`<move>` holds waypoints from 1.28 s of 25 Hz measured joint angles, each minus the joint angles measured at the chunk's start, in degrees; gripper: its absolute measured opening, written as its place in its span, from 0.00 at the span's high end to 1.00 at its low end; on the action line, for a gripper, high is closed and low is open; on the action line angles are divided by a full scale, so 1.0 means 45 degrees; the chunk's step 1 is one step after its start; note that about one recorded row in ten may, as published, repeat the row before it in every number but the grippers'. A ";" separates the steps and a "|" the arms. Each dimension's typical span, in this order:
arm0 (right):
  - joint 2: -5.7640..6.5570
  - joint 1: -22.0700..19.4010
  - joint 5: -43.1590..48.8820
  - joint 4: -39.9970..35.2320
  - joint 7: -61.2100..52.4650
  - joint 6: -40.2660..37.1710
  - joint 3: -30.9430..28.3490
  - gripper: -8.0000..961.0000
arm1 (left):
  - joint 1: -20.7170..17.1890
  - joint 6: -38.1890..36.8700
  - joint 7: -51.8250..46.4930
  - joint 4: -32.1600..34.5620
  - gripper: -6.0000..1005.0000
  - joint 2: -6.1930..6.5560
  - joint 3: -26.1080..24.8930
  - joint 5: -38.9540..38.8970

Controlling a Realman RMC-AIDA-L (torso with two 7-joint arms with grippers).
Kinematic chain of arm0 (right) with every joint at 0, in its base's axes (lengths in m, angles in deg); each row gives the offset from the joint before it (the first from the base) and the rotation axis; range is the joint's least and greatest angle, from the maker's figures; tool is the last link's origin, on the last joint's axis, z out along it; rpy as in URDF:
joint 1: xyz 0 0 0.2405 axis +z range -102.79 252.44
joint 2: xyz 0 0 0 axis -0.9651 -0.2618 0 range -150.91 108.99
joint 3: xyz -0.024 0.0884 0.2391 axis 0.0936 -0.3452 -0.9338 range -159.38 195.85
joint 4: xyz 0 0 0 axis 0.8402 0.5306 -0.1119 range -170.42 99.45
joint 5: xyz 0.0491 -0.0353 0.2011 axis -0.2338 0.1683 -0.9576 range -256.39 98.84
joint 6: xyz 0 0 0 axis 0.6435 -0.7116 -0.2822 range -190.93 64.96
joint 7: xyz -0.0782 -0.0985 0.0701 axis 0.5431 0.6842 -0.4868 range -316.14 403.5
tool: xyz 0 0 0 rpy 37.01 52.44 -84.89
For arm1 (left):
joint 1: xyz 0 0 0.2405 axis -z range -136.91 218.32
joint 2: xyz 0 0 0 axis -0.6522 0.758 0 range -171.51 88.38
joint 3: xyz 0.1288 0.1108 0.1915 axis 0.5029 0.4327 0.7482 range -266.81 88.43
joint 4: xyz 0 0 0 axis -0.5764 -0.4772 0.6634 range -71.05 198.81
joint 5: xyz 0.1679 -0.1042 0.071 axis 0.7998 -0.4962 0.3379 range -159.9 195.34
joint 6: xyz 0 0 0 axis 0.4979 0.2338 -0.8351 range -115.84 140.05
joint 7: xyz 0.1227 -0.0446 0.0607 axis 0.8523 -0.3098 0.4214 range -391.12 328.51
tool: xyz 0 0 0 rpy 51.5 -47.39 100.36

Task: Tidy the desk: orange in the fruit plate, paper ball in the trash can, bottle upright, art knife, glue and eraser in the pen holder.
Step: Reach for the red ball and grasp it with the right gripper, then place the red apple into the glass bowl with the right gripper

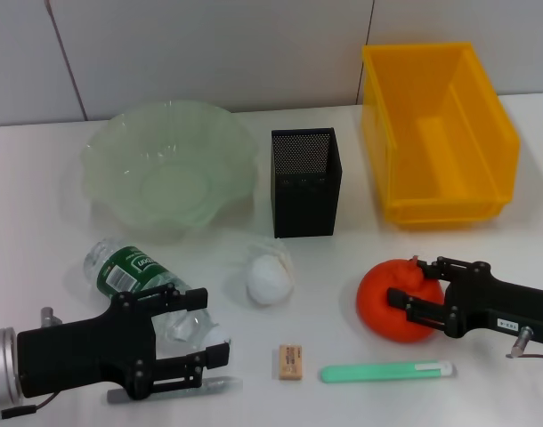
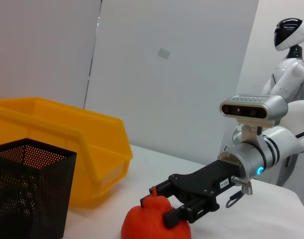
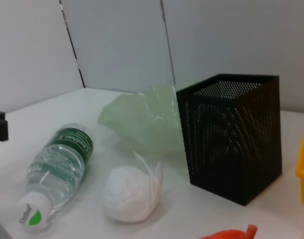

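Note:
The orange (image 1: 383,307) rests on the table at front right, with my right gripper (image 1: 416,286) part open around its upper part; the left wrist view shows the fingers (image 2: 173,217) around the orange (image 2: 147,226). The bottle (image 1: 133,274) lies on its side at front left, cap toward me. My left gripper (image 1: 205,329) hovers open over its cap end. The paper ball (image 1: 269,280) sits mid-table. The eraser (image 1: 290,362) and the green art knife (image 1: 387,371) lie near the front edge. A grey stick (image 1: 178,390), maybe the glue, lies under the left gripper.
The fruit plate (image 1: 107,147) stands at the back left, the pen holder (image 1: 304,196) in the middle and the trash can (image 1: 494,142) at the back right, all with nothing inside. A white wall runs behind the table.

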 joint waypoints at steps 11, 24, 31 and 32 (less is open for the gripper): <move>-0.0008 -0.0142 0.0130 0.0092 -0.0034 -0.0130 -0.0021 0.54 | 0.0014 0.0006 0.0000 0.0000 0.22 0.0000 -0.0001 -0.0039; 0.0005 -0.0538 -0.2138 0.0918 0.0029 -0.3659 -0.0181 0.78 | -0.0117 -0.0008 0.0308 -0.0078 0.22 -0.0041 -0.0060 -0.0088; -0.0013 0.0118 -0.3197 0.0983 0.0054 -0.3959 -0.0032 0.84 | -0.0092 -0.0005 0.0312 -0.0090 0.22 -0.0041 -0.0060 -0.0089; -0.0024 0.0462 -0.3318 0.0954 0.0054 -0.3953 -0.0009 0.84 | -0.0085 -0.0004 0.0312 -0.0097 0.22 -0.0042 -0.0058 -0.0088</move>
